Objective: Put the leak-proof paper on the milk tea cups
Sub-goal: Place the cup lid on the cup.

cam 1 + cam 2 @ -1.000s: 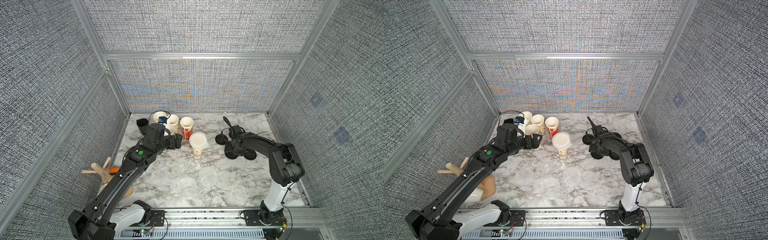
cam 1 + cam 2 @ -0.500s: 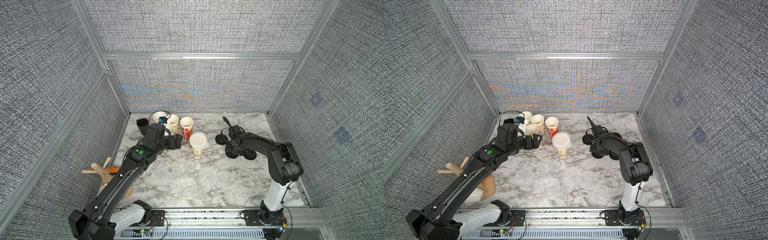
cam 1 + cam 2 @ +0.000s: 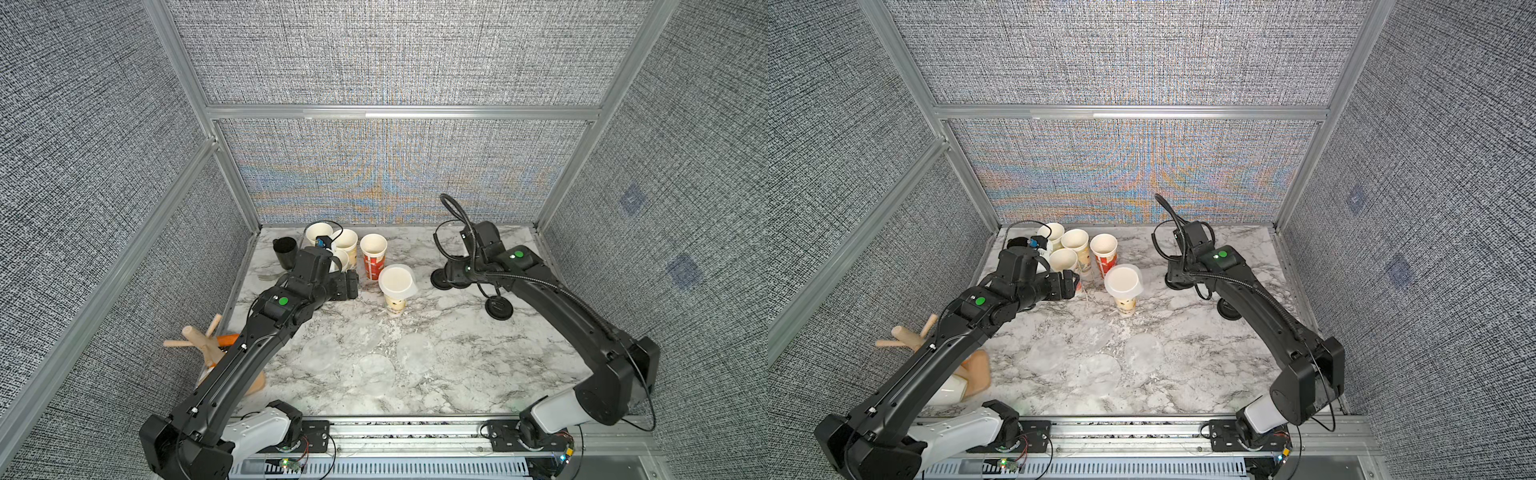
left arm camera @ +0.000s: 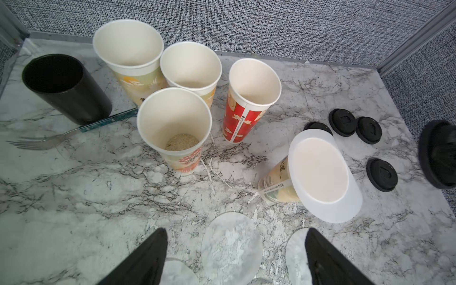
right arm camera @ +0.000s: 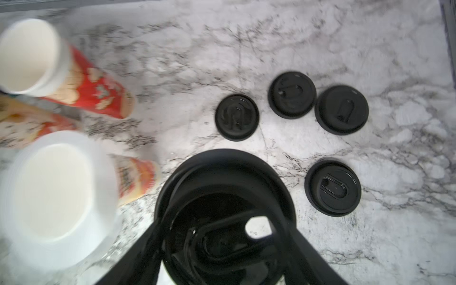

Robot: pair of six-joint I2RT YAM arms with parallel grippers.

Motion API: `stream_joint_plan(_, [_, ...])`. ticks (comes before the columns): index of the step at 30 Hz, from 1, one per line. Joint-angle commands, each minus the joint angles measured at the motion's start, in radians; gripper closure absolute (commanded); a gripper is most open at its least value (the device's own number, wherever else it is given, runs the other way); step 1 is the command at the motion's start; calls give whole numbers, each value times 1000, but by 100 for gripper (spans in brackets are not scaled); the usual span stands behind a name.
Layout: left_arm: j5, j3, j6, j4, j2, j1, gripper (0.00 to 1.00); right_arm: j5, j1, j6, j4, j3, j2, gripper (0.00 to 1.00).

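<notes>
The leak-proof paper point(image 4: 323, 172) is pictured lying askew on the front milk tea cup point(image 4: 276, 182), spare sheets point(image 4: 230, 244) flat near the open, empty left gripper point(image 4: 234, 237), while a black lid point(image 5: 222, 185) is clamped by the right gripper point(image 5: 222, 232); the overhanging sheet could be dragged off if brushed by that lid.

It's a boxed-in booth: grey woven fabric panels point(image 3: 386, 54) on three sides, held in an aluminium frame point(image 3: 399, 113). The lower back panel point(image 3: 386, 178) shimmers with rainbowy ripples. The bench point(image 3: 374, 374) is white-grey marble, evenly lit, with a metal rail point(image 3: 415, 432) along its front edge.
</notes>
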Motion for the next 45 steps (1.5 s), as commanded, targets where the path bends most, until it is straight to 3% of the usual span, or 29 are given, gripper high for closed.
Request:
stream_joint_plan(1, [5, 9, -15, -17, 7, 4, 11, 11, 70, -72, -168, 123, 33, 32])
stream_joint_plan(8, [23, 7, -26, -13, 9, 7, 11, -19, 197, -134, -251, 390, 212, 32])
stream_joint_plan(19, [24, -1, -27, -15, -3, 8, 11, -42, 243, -163, -299, 654, 471, 31])
stream_joint_plan(45, [8, -6, -13, -19, -7, 11, 11, -51, 244, -165, -307, 709, 615, 30])
